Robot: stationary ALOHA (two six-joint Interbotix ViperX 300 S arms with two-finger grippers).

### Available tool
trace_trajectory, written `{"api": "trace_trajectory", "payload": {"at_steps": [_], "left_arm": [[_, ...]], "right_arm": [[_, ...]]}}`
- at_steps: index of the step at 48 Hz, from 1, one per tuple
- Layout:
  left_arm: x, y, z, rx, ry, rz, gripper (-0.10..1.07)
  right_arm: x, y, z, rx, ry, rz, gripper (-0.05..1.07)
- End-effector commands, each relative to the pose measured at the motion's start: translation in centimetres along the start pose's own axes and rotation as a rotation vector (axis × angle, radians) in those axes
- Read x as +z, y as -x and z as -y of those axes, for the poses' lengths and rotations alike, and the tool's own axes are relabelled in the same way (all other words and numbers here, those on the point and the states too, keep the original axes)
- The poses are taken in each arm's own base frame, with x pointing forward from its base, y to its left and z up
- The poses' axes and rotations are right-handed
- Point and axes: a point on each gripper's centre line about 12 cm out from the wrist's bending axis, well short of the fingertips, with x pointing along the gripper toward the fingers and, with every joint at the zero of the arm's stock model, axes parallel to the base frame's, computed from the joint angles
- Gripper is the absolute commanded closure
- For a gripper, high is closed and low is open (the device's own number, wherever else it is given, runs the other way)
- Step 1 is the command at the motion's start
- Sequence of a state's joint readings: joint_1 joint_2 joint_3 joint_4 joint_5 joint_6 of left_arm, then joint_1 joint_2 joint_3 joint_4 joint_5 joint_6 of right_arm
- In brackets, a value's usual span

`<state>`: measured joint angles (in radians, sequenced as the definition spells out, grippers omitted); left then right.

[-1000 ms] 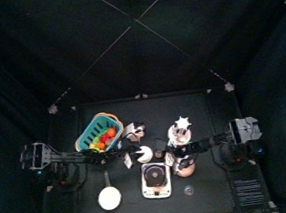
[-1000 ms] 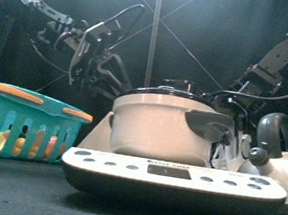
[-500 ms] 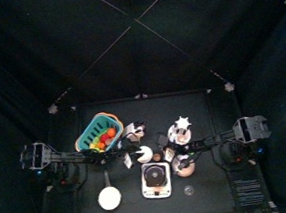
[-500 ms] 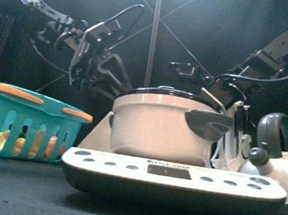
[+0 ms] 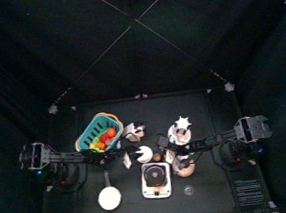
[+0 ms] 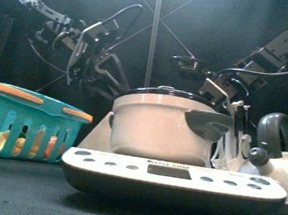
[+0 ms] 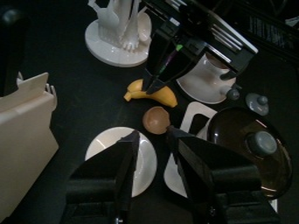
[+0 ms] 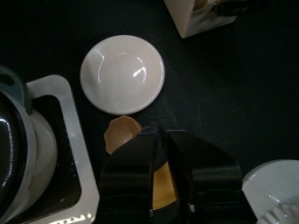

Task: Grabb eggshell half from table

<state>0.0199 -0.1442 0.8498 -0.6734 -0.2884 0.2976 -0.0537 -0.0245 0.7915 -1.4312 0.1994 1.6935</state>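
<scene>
The eggshell half (image 8: 122, 133) is a small brown cup lying on the black table (image 5: 213, 194), next to the white cooker's corner (image 8: 47, 131); the left wrist view shows the eggshell half (image 7: 156, 117) beside a yellow banana (image 7: 152, 92). My right gripper (image 8: 163, 140) hangs just above the shell and banana, jaws slightly open and holding nothing, with yellow showing through the gap. In the left wrist view my right gripper (image 7: 166, 74) points down at the banana. My left gripper (image 7: 152, 144) stands wide open and empty over a white plate (image 7: 122, 162).
A teal basket (image 6: 17, 117) of fruit stands back left. The white cooker (image 6: 171, 134) fills the middle front, a kettle (image 6: 280, 139) to its right. A white pan (image 5: 108, 197) lies near the front. A white star-shaped stand is behind.
My right gripper rose a little behind the cooker and its jaws parted a little. The left arm stayed still.
</scene>
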Motion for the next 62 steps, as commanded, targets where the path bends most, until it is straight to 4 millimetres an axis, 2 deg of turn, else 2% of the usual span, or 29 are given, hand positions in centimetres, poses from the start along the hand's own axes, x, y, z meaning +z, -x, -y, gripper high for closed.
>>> {"api": "trace_trajectory", "payload": {"at_steps": [1,11,29,45,62], "left_arm": [[1.3,0.3,0.2,-0.007,0.012,0.038,0.24],[1.8,0.3,-0.2,0.010,0.056,0.049,0.24],[2.0,0.3,-0.8,0.026,0.074,0.053,0.24],[1.9,0.3,-0.8,0.027,0.072,0.051,0.24],[1.9,0.3,-0.8,0.027,0.075,0.051,0.24]], "right_arm": [[0.2,0.2,0.0,0.014,0.000,0.007,0.45],[-0.8,-0.2,-0.4,0.057,-0.002,-0.028,0.45],[-0.6,-2.0,-0.8,0.127,-0.031,-0.062,0.44],[-1.1,-3.5,-0.9,0.125,-0.047,-0.096,0.29],[-1.7,-4.2,0.0,0.071,-0.061,-0.114,0.33]]}}
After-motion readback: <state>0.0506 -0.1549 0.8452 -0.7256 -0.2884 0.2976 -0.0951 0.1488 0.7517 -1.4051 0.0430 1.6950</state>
